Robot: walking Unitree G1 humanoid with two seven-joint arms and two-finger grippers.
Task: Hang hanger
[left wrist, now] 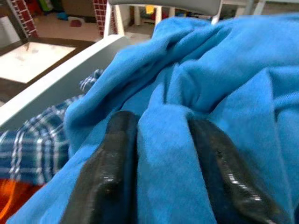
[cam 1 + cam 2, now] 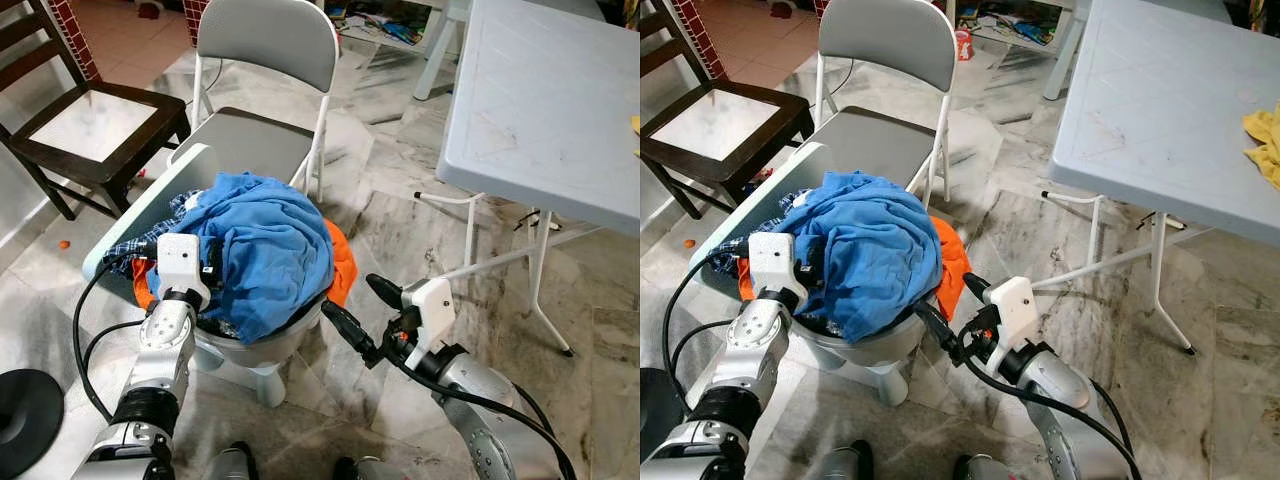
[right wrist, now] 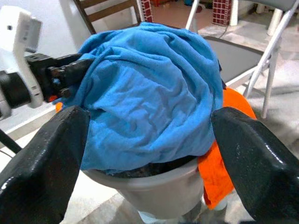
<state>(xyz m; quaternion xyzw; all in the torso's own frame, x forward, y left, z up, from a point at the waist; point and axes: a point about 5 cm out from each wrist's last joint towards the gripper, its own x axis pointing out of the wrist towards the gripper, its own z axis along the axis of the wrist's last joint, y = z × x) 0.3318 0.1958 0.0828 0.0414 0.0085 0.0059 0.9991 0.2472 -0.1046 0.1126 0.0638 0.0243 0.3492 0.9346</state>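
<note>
A blue garment [image 2: 265, 245] is heaped on top of a pale grey basket [image 2: 270, 348], over an orange cloth [image 2: 343, 262] and a plaid cloth [image 2: 140, 245]. My left gripper [image 1: 163, 158] reaches into the heap from its left side [image 2: 212, 262]. Its two black fingers [image 1: 110, 168] pinch a fold of the blue garment between them. My right gripper [image 2: 362, 312] hangs open at the basket's right side, just clear of the orange cloth. Its wide-spread fingers [image 3: 42, 163] frame the heap in the right wrist view. I see no hanger.
A grey folding chair [image 2: 265, 50] stands right behind the basket, and a dark wooden chair [image 2: 95, 125] is at the back left. A pale folding table [image 2: 560, 100] with a yellow cloth [image 2: 1265, 140] fills the right. A black round base [image 2: 25, 420] lies on the marble floor at left.
</note>
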